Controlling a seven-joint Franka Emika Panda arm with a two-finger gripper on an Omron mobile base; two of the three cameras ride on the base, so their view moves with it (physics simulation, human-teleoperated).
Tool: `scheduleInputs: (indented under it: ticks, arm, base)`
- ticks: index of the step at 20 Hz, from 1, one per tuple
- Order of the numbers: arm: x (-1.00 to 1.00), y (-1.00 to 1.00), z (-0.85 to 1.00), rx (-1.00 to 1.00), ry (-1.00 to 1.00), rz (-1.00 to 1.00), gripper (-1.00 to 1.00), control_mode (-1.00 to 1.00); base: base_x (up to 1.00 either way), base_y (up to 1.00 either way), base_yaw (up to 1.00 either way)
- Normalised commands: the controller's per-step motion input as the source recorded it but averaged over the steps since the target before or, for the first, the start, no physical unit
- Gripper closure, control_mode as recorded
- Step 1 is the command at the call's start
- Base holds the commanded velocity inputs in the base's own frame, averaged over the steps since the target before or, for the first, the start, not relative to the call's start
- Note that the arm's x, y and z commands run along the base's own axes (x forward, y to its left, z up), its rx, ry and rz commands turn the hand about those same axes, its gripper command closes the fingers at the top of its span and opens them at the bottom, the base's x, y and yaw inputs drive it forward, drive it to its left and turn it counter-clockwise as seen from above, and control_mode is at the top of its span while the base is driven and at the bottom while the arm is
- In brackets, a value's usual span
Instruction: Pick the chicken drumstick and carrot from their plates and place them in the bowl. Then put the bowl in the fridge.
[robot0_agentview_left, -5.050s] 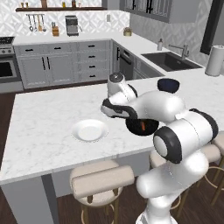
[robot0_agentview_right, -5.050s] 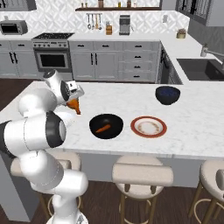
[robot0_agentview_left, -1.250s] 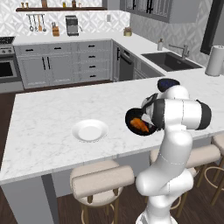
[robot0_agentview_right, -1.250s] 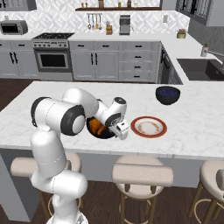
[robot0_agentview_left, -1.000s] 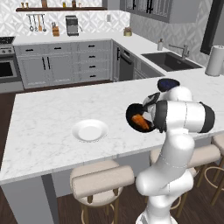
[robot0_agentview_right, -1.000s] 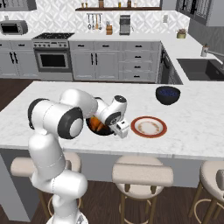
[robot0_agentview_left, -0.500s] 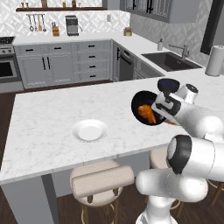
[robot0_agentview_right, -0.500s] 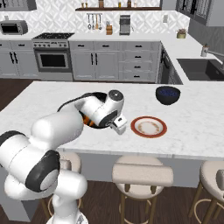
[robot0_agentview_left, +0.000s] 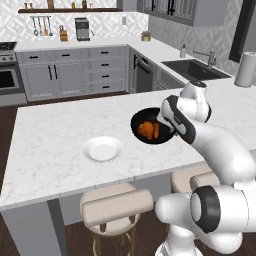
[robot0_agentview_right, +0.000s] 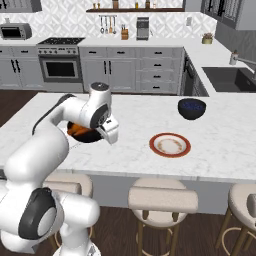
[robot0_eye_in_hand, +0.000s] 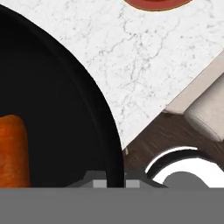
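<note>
Nearest you, the gripper is clamped tight on the rim of the black bowl, one finger on each side of the wall, as you can see in the hand view. The bowl is off the island counter and tilted, its open side turned toward the left base camera, hanging above the counter's middle stretch toward the near edge. Inside it you have the chicken drumstick and the carrot side by side; the hand view shows an orange piece low in the bowl. From the right base view the arm hides most of the bowl, with only its rim and some orange showing.

On the counter, the white plate sits bare near the near edge, to the left of the bowl in the left base view. The cream plate with the reddish-brown rim lies bare on the other side of the bowl, also near the near edge. Past it, toward the far right part of the counter, stands the dark blue bowl.

Stools line the near side of the island. You cannot see the fridge from here.
</note>
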Motion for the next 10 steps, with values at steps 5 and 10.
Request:
scheduleInputs:
  ticks: [5,10]
  arm:
    - [-0.31,0.02,0.07,0.0,-0.08,0.0,1.0,-1.0]
    - [-0.9,0.08,0.04,0.0,-0.18,0.0,1.0,-1.0]
  base:
    - [0.0,0.0,0.0]
    - [0.0,0.0,0.0]
